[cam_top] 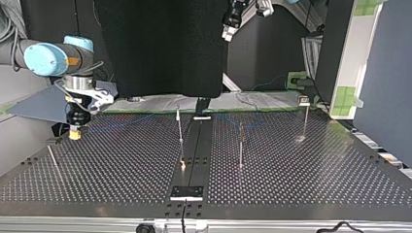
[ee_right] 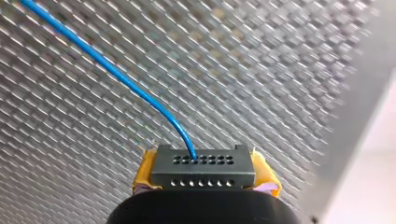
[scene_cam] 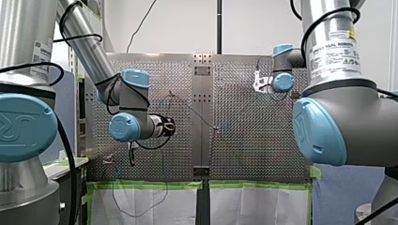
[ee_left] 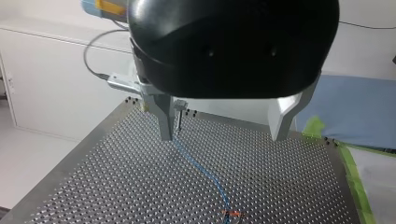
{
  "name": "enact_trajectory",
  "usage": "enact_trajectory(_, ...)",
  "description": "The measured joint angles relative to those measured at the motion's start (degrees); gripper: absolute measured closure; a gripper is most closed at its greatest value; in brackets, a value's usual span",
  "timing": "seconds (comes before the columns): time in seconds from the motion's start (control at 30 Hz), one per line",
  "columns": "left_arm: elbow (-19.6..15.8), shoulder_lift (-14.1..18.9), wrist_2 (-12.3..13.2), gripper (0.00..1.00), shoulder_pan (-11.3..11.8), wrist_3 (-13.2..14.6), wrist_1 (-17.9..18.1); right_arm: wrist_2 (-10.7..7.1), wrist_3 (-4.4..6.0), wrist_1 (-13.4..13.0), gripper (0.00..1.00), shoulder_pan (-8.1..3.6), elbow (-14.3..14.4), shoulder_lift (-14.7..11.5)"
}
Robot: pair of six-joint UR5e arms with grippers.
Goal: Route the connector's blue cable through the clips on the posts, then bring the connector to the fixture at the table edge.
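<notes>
Connector [ee_right: 203, 168] base hidden between yellow pads [ee_right: 267, 176]

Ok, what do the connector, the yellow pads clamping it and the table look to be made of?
The connector is dark grey and matte, with two rows of round holes, so probably moulded plastic. The yellow pads look dull and bulge slightly beside it, so likely rubber or foam; I cannot tell which. The table is a silvery perforated sheet with bright glints, so metal, perhaps steel or aluminium.
</notes>
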Motion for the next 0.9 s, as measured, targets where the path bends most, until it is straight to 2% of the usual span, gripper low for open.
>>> enact_trajectory(0.13,0.01,0.01,0.00,0.00,0.00,0.11,-0.01,1.95,-1.19,2.09,1.00,-1.32,-0.81,-2.08)
enact_trajectory(0.27,0.02,0.23,0.00,0.00,0.00,0.09,-0.04,2.03,-1.67,4.02,1.00,-3.09,-0.98,-4.01)
enact_trajectory(0.43,0.03,0.41,0.00,0.00,0.01,0.07,-0.07,-0.10,-2.27,5.64,1.00,-5.71,-1.01,-5.36)
enact_trajectory(0.63,0.10,0.43,0.00,0.00,0.07,0.06,-0.08,-3.31,-2.12,5.62,1.00,-8.88,-1.11,-2.97)
enact_trajectory(0.77,0.11,0.47,0.00,0.00,0.15,0.06,-0.08,-5.06,-1.66,5.18,1.00,-10.00,-1.08,-1.27)
enact_trajectory(0.9,0.14,0.45,0.00,0.00,0.27,0.07,-0.08,-6.70,-0.53,4.32,1.00,-10.46,-1.07,0.25)
